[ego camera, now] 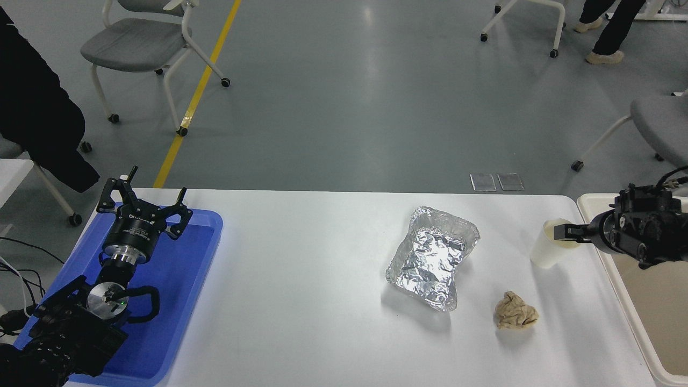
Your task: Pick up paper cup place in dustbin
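The paper cup (546,252) stands upright on the white table (301,279) near its right edge, white with a cream inside. My right gripper (562,233) comes in from the right edge and its black tip lies over the cup's mouth at rim height. Its jaws are open. The dustbin (592,202) is just right of the cup, cream-white with a beige inside, cut off by the picture's edge. My left gripper (144,202) is parked open over the blue tray (185,279) at the lower left.
A crinkled silver foil tray (433,257) lies left of the cup. A crumpled tan paper ball (515,312) lies in front of the cup. Chairs stand on the floor beyond the table. A person's legs (607,24) show at the top right.
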